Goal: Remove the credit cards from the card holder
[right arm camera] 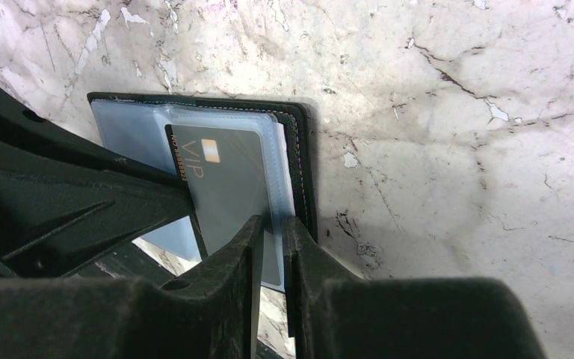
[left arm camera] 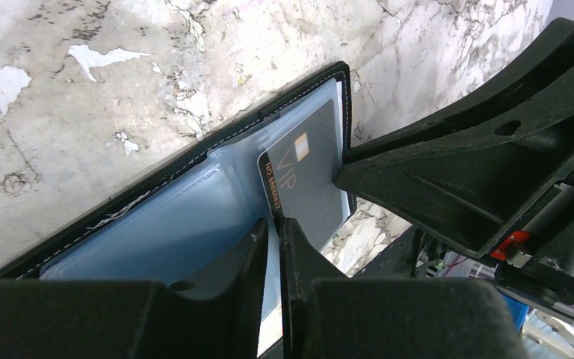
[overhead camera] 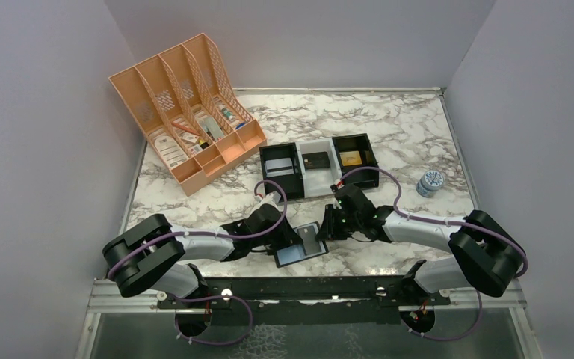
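While the wallet (overhead camera: 301, 245) is spread open over the near part of the marble table (overhead camera: 389, 127), both my grippers close in on it from either side; I cannot tell whether it rests flat. My left gripper (left arm camera: 274, 223) has its jaws drawn almost together, with only a thin slit between them. An edge of the dark card (right arm camera: 228, 187) runs up to that slit, but the card still lies in the wallet. That card, marked VIP, lies on the wallet half nearer my right arm, with clear sleeve showing beside it. My right gripper (right arm camera: 272, 221) is open a little wider. Its jaws nip the clear sleeve on the opposite side of the card, just inside the wallet's black stitched rim.

Farther back, well apart from the wallet, stands a black-and-white tray (overhead camera: 332, 161) with a pale grey card (overhead camera: 279, 166) in its left compartment and a gold card (overhead camera: 351, 158) in its right. A peach file rack (overhead camera: 187, 112) stands at the back left, and a small round tin (overhead camera: 431, 182) sits at the right.
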You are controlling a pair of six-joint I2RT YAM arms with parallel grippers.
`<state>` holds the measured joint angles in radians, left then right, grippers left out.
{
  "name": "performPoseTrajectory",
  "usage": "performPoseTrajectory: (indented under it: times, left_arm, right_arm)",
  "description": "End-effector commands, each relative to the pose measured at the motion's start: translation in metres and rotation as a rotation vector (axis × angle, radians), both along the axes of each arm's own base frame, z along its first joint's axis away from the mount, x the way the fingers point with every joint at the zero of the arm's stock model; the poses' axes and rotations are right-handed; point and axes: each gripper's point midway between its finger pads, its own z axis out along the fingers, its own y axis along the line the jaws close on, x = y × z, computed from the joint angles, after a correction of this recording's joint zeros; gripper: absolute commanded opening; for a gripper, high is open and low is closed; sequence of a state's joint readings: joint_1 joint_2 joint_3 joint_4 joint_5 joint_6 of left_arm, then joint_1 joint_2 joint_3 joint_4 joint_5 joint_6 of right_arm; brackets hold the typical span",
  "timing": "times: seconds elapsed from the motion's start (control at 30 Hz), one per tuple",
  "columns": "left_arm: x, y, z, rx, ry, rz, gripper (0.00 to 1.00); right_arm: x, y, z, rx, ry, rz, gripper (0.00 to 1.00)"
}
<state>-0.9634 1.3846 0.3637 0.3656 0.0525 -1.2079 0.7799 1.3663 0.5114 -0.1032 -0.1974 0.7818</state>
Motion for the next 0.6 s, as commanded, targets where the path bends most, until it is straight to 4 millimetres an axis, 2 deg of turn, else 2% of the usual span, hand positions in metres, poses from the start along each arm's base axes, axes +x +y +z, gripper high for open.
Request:
performPoseTrajectory:
  times: [0.0,0.33,0.57]
  left_arm:
    - [-0.005,0.003,-0.007,0.010,0.024,-0.001,0.14]
    - [-0.004,-0.007,-0.005,-0.018,0.016,-0.027,0.16]
    - [-0.005,-0.004,-0.009,-0.013,0.016,-0.024,0.06]
  right_arm:
    - [-0.014,-0.018,-0.024,-0.100,0.056,-0.004,0.17]
    - [-0.014,-0.018,-0.023,-0.096,0.055,-0.007,0.17]
    - [-0.014,-0.019,-0.023,-0.099,0.054,-0.010,0.17]
